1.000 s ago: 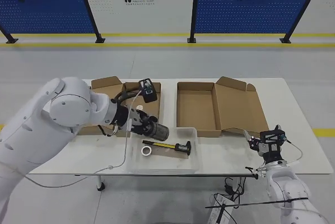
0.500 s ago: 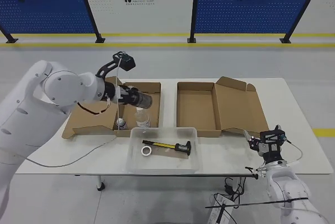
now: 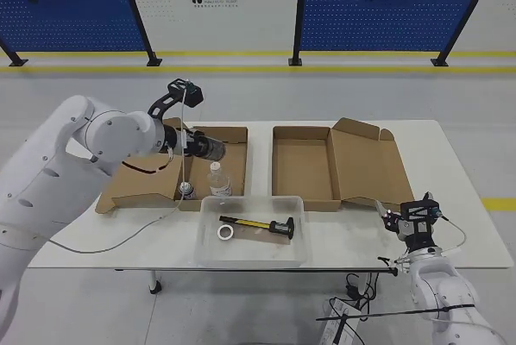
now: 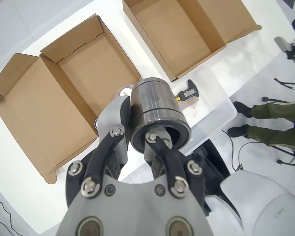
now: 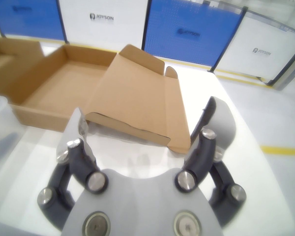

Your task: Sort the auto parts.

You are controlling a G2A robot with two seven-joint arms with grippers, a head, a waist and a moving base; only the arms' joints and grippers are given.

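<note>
The left gripper (image 4: 147,124) holds the metal cylinder (image 4: 158,101) in the air above the left cardboard box (image 4: 88,67). One of its fingers (image 4: 116,114) presses the outer wall and the other is inside the bore. The right gripper (image 5: 145,116) has its fingers wide open and empty, high over the desk (image 3: 465,164) near the right cardboard box (image 5: 64,74).

Left gripper (image 3: 202,147) carried steel cylinder (image 3: 213,149) from clear bin (image 3: 201,231) back-left corner to over left cardboard box (image 3: 239,153), toward tabletop's back edge
</note>
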